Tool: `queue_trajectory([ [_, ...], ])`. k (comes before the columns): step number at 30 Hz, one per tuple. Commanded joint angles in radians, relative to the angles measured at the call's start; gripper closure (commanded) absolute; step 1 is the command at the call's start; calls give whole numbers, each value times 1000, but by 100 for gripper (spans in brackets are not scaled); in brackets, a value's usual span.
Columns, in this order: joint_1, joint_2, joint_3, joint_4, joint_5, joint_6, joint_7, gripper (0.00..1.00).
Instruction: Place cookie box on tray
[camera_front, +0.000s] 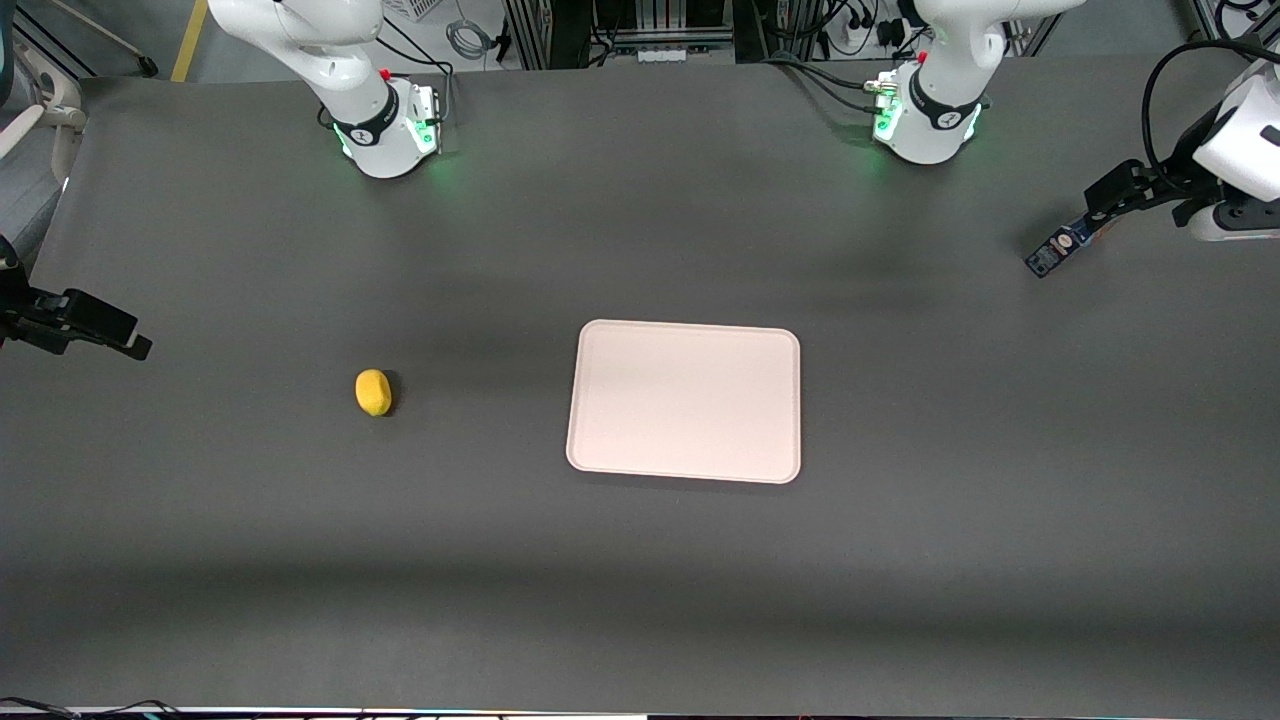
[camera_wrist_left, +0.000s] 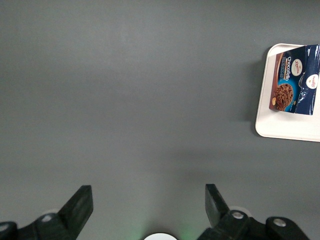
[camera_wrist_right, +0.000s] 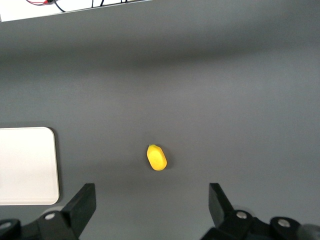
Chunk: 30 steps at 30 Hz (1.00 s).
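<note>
In the left wrist view my gripper (camera_wrist_left: 149, 200) is open, with only bare table between its fingers. There the dark-blue cookie box (camera_wrist_left: 295, 80), cookie picture up, lies on a corner of the pale tray (camera_wrist_left: 280, 127). In the front view the tray (camera_front: 684, 402) shows bare. A small dark-blue box (camera_front: 1058, 248) with a round logo shows at the tip of my gripper (camera_front: 1098, 212), toward the working arm's end of the table and farther from the camera than the tray. I cannot tell whether the fingers touch it there.
A small yellow lemon-like object (camera_front: 372, 391) lies on the dark table (camera_front: 640, 580) toward the parked arm's end, level with the tray. It also shows in the right wrist view (camera_wrist_right: 157, 157).
</note>
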Motion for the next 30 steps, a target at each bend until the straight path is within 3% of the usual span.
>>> queue_trajectory([
  [1,5,10,-3,30,9,-25,12,0],
  [30,6,8,10,46,6,-47,13,0],
])
